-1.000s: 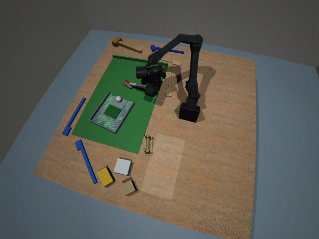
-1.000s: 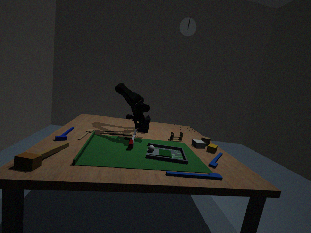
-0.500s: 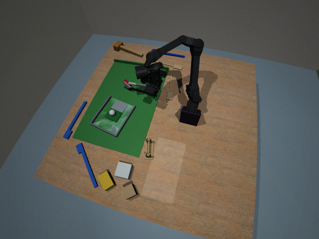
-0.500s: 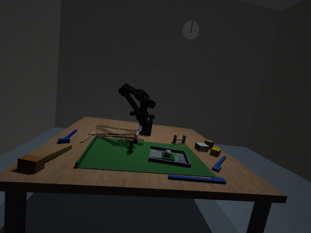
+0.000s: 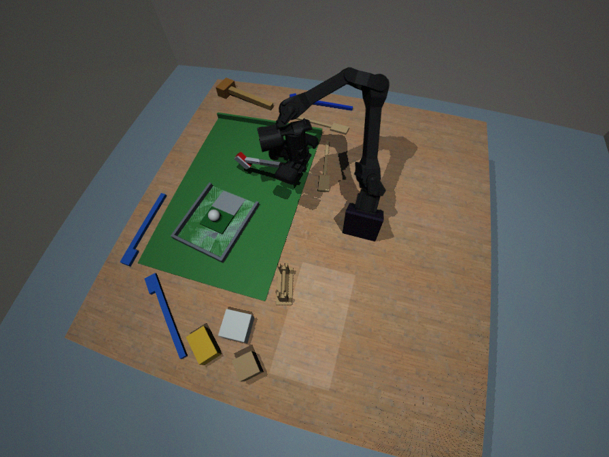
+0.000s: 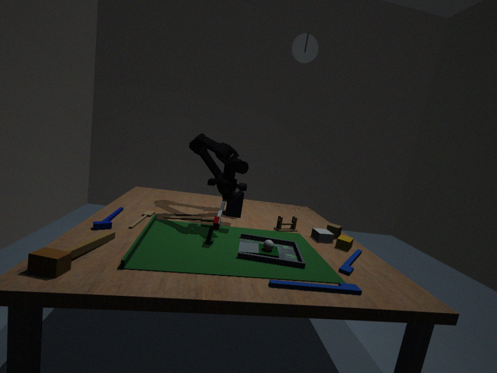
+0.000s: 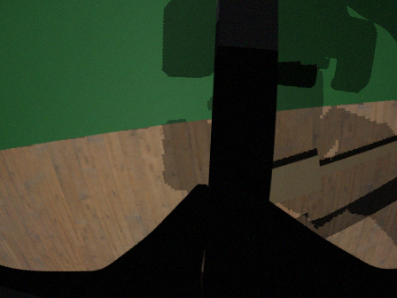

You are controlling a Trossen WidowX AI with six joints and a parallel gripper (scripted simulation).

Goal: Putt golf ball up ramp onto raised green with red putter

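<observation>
Seen on the raised green: the golf ball, down and left of the claw

Closed on the grip end of the red putter (image 5: pixel 263 161) (image 6: pixel 221 208), with the gripper (image 5: pixel 290 172) (image 7: pixel 221 195) (image 6: pixel 225 196). In the top view, to find the golf ball (image 5: pixel 213 215) (image 6: pixel 268 244), look left of centre, down and to the left of both claw and putter head. Supported there by the raised green (image 5: pixel 221 225) (image 6: pixel 274 252), toward its upper-left corner, beyond the grey ramp (image 5: pixel 228 202) (image 6: pixel 248 247) from the putter head. In the exterior view, to be found right of the putter and well apart from it.

As for the long axis of the putter: in the top view, running leftward from the claw and slightly up to the red head, so across the line toward the ramp rather than along it. In the exterior view, seemingly lifted off the green mat (image 5: pixel 196 172) (image 6: pixel 172 256), judging by the shadow below.

Probably past the stroke and near the finish, then. Best to hold back and let the ball settle (impossible to tell from here whether rolling or at rest). No call for another push while up there; a touch now could send it off the green's far or left edge. If anything, draw the putter away toward the upper right of the top view.
</observation>
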